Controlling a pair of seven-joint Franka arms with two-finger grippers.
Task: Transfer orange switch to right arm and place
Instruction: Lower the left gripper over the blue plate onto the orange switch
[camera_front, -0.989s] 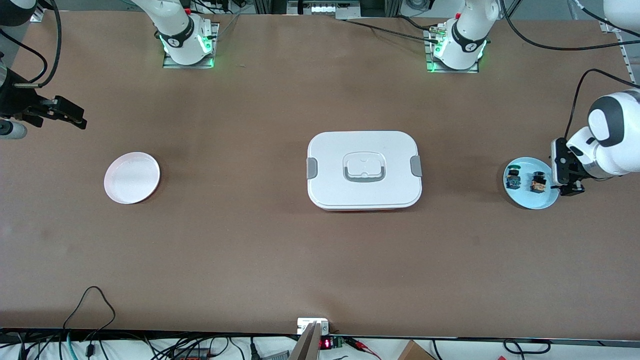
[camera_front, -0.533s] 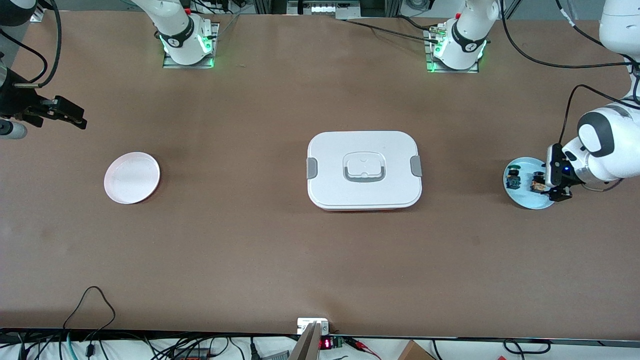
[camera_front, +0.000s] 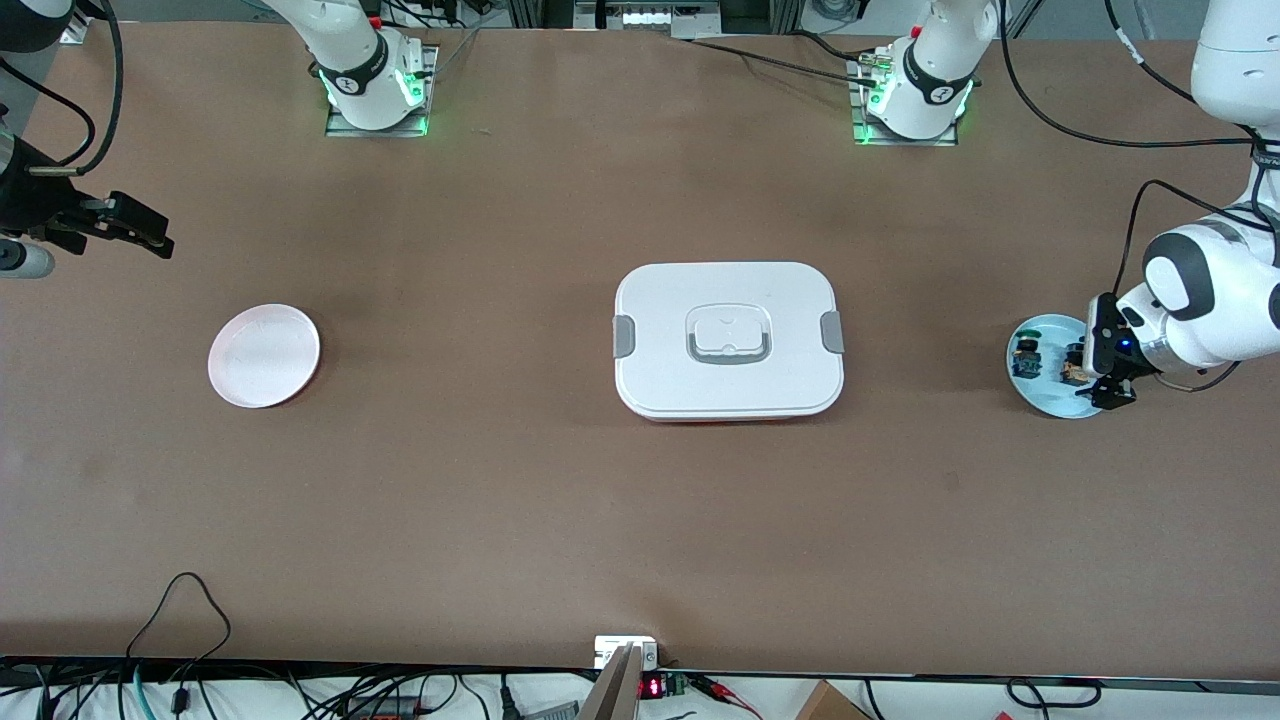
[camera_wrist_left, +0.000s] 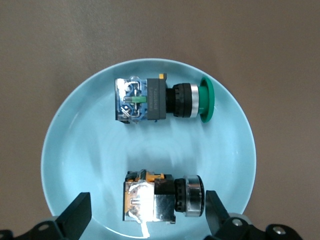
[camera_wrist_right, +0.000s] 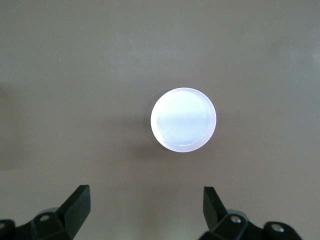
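The right tool (camera_front: 120, 228) is hanging spread wide over the desk (camera_front: 500, 480), up by the pink plate (camera_front: 264, 355), just waiting. The white lidded box (camera_front: 728, 340) is sitting mid-desk. Past the box, the blue plate (camera_wrist_left: 75, 150) is carrying the orange switch (camera_wrist_left: 162, 196) beside the green-capped switch (camera_wrist_left: 162, 99). The left tool (camera_wrist_left: 147, 220) is straddling the orange one, fingers released, not touching.

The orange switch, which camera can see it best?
The left wrist view. There the orange switch lies big and plain on the blue plate, between the open left gripper fingers. In the front view it is a tiny speck partly hidden by the gripper. The right wrist view does not show it.
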